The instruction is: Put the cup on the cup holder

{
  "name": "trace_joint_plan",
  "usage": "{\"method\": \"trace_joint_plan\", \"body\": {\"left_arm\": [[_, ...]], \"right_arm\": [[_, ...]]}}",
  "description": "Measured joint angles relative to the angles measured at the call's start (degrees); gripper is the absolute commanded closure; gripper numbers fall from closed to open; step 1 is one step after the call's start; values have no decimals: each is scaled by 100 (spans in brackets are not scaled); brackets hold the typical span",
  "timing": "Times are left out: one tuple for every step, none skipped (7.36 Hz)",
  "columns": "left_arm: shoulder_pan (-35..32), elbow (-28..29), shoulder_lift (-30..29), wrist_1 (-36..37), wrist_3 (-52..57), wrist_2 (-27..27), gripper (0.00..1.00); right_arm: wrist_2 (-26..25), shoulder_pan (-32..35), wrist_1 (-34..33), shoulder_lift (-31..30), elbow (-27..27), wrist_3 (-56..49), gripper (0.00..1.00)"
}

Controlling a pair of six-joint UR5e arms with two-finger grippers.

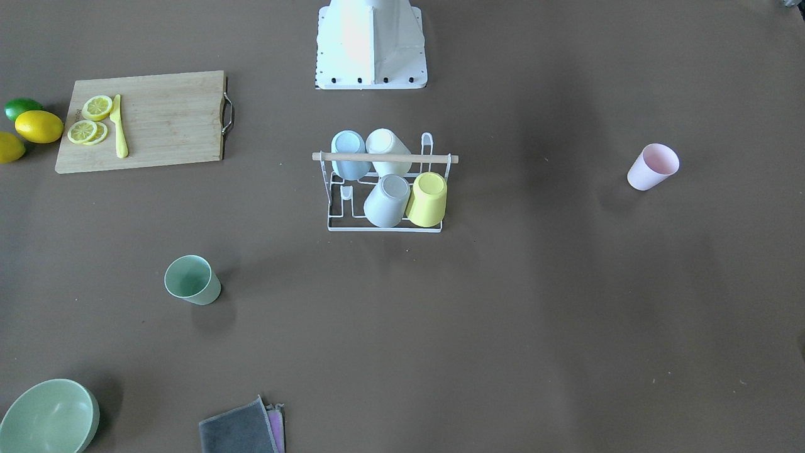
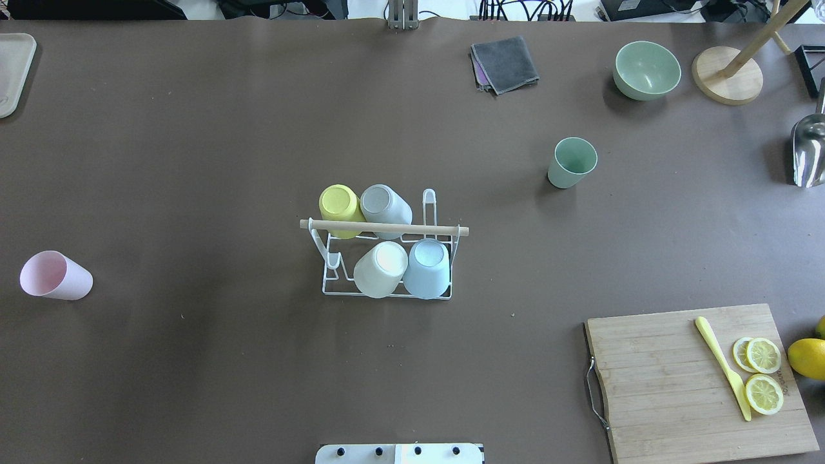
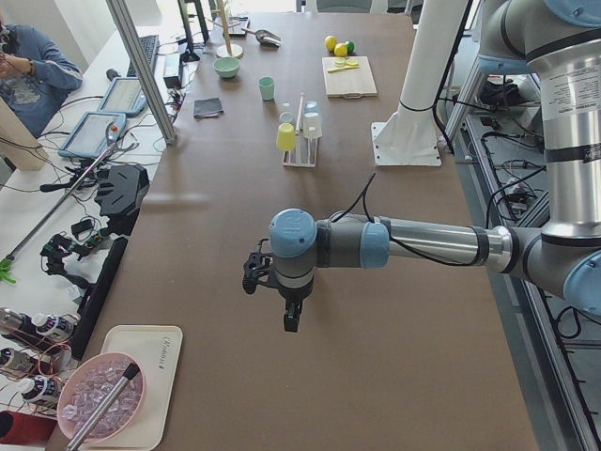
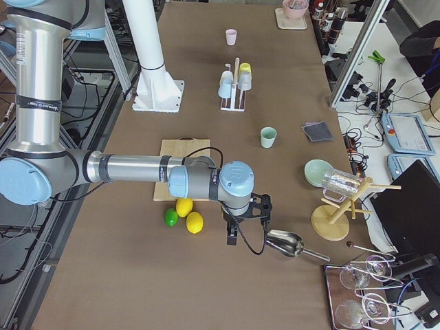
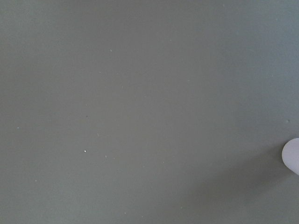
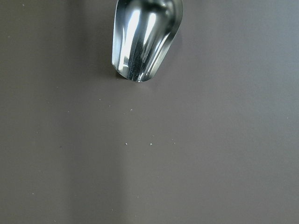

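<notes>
White wire cup holder with a light wooden rod across its top (image 2: pixel 387 229) sat mid-table, in front of the robot base. It carried four upturned cups. A yellow plastic cup (image 2: pixel 339 203) and a grey cup (image 2: pixel 385 204) were on the far row. A white cup (image 2: pixel 380 267) and a pale blue cup (image 2: pixel 428 265) were on the near row. One peg stood bare at the far row's right end, another at the near row's left end.

Two cups were loose on the table. A pale pink plastic cup (image 2: pixel 55 276) stood mouth up, well apart from the holder, out on the robot's left. A sage green plastic cup (image 2: pixel 571 162) stood mouth up on the robot's right, beyond the holder.

Left gripper (image 3: pixel 292 319) hung pointing down over bare brown table, well apart from the holder; can't tell if its fingers were spread or pressed together. Right gripper (image 4: pixel 232 237) hung near a shiny metal scoop (image 6: pixel 145 37) and two lemons and a lime at the table's right end; finger state can't be told either. Neither touched a cup.

Also present were a bamboo cutting board (image 2: pixel 657 386) with lemon slices and a yellow knife, a green bowl (image 2: pixel 646 69) and a folded grey cloth (image 2: pixel 506 62).
</notes>
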Motion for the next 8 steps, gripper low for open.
{"method": "trace_joint_plan", "body": {"left_arm": [[37, -8, -155, 167, 1, 91, 2], [180, -11, -314, 510, 4, 149, 2], [377, -13, -450, 1022, 12, 156, 2], [561, -14, -571, 1450, 21, 149, 2], [847, -19, -719, 1751, 25, 159, 2], [1183, -12, -925, 2026, 27, 184, 2], [1494, 21, -1179, 2253, 32, 251, 2], [1791, 55, -1420, 2451, 44, 438, 2]], "right_arm": [[2, 0, 0, -11, 9, -2, 0], [4, -16, -2, -25, 12, -6, 0], [-4, -46, -6, -9, 11, -8, 0], [-12, -98, -11, 37, 40, 10, 0], [-4, -190, -27, 116, 102, 53, 0], [13, -338, -54, 266, 182, 98, 0], [16, -510, -74, 462, 249, 219, 0], [8, -722, -80, 702, 290, 520, 0]]}}
